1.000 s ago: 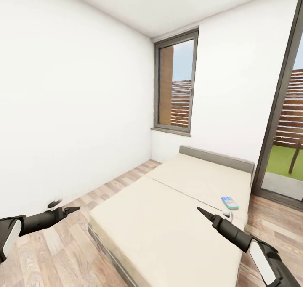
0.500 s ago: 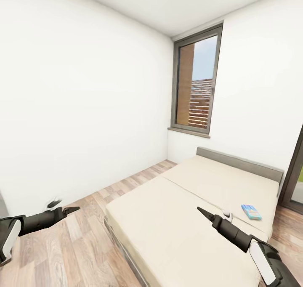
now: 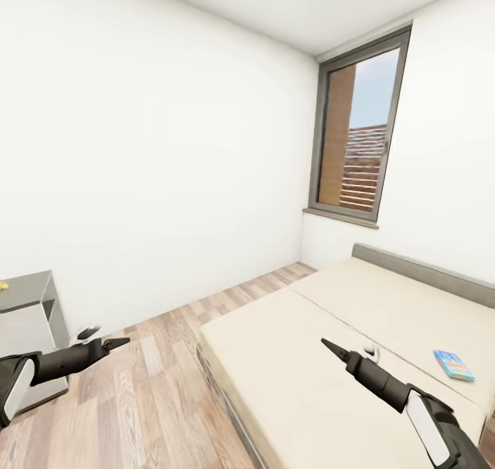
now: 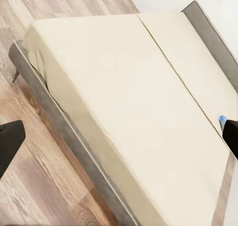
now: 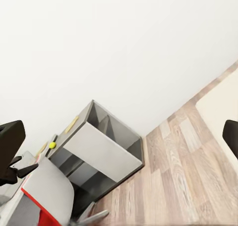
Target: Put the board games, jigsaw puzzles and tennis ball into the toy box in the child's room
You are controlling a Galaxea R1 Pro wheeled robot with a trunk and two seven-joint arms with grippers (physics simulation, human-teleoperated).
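Both grippers, left (image 3: pixel 113 344) and right (image 3: pixel 330 347), spread wide, holding nothing. Blue board game (image 3: pixel 453 364) lying near bed (image 3: pixel 289 359) edge, well off right. Yellow ball (image 5: pixel 52 145) up on table (image 5: pixel 101 151). Risk: clipping bed frame while driving in.

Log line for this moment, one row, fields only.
phase: in transit, child's room | left gripper: open, empty | right gripper: open, empty | board game: on bed | tennis ball: on table

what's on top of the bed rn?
On the bed: one blue board game near its far side. Second game not visible.
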